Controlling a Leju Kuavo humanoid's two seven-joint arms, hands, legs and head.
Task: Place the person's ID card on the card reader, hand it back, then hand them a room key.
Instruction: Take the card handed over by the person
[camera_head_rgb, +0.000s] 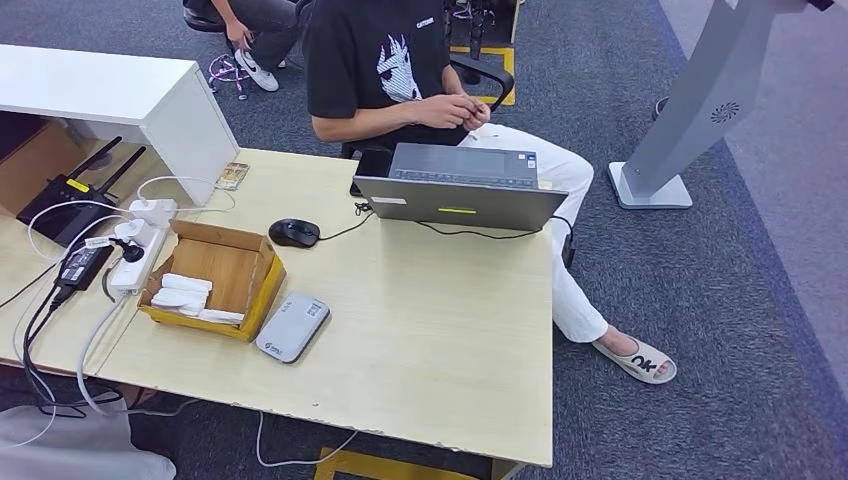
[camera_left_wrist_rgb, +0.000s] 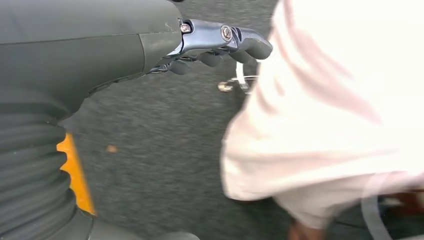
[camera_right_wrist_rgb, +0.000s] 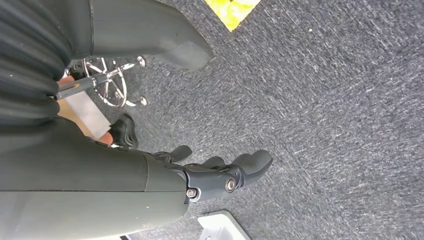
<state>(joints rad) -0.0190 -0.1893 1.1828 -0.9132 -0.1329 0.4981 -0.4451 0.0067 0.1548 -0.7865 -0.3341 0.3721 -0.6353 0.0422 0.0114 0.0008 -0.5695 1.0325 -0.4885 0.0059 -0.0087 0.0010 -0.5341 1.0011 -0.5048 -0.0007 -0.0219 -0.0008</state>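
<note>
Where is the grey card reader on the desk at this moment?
In the head view, the card reader lies on the desk's left part near its front edge, just right of the open cardboard box and below the mouse.

Pale matt wood-look table (camera_head_rgb: 440, 340); brown cardboard box (camera_head_rgb: 215, 278); smooth grey plastic card reader (camera_head_rgb: 292, 326); rough grey carpet (camera_head_rgb: 700, 290).

Office corner with carpet and a pale wooden desk

Grey carpet (camera_head_rgb: 700, 290) surrounds the desk (camera_head_rgb: 440, 340); a white cabinet (camera_head_rgb: 120, 100) stands far left, a grey stand (camera_head_rgb: 690, 110) far right.

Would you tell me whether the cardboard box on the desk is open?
Open: the cardboard box has its flaps up, with white items visible inside.
</note>
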